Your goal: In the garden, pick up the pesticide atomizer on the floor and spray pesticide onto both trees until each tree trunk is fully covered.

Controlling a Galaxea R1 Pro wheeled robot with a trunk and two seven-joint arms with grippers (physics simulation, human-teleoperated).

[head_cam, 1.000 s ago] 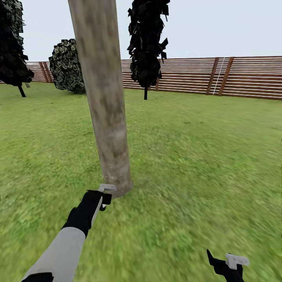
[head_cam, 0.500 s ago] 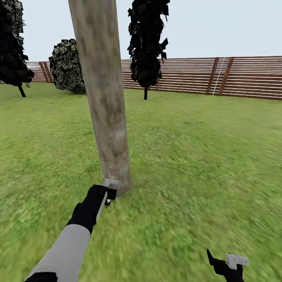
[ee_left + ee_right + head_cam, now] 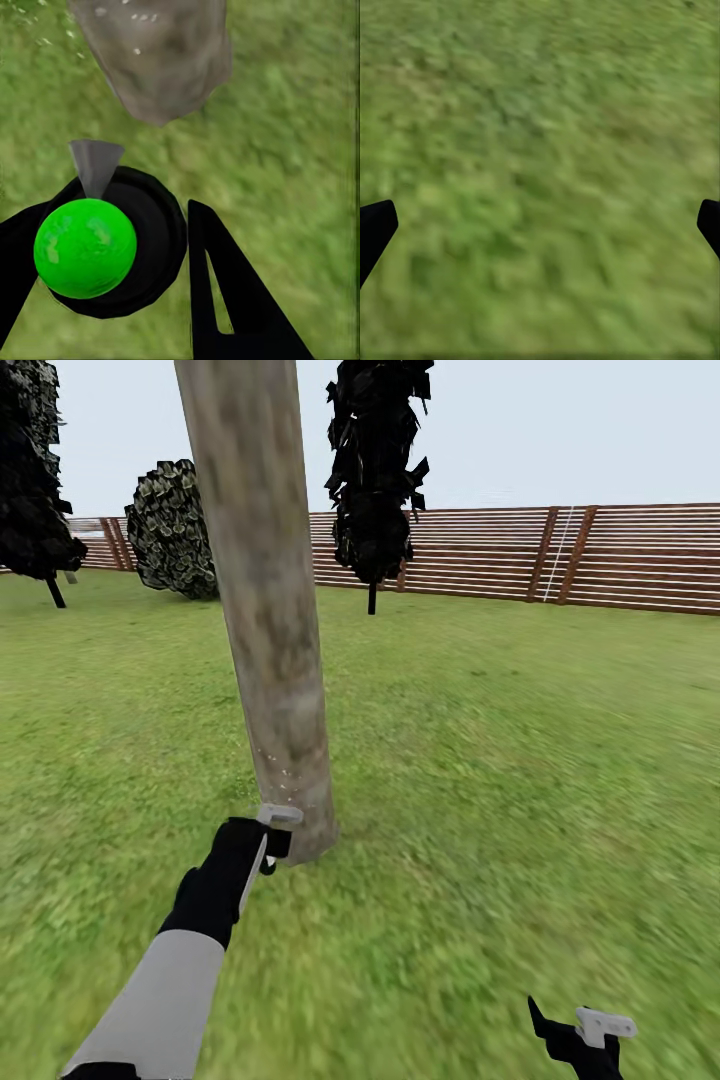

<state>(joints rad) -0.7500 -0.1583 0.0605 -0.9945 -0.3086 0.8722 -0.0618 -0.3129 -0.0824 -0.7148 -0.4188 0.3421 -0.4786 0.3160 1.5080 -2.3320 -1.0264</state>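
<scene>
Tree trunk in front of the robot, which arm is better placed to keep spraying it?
Left. The left gripper holds the pesticide atomizer right by the tree trunk base; the right gripper hangs open and empty over the grass.

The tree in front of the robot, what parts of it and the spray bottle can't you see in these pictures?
- Tree trunk: its top and leaves are cut off by the head view's upper edge.
- Pesticide atomizer: the left wrist view looks down on its green top, so the body is hidden, with the left hand around it.
- Spray cover: a few pale specks on the trunk, too small to judge.
</scene>
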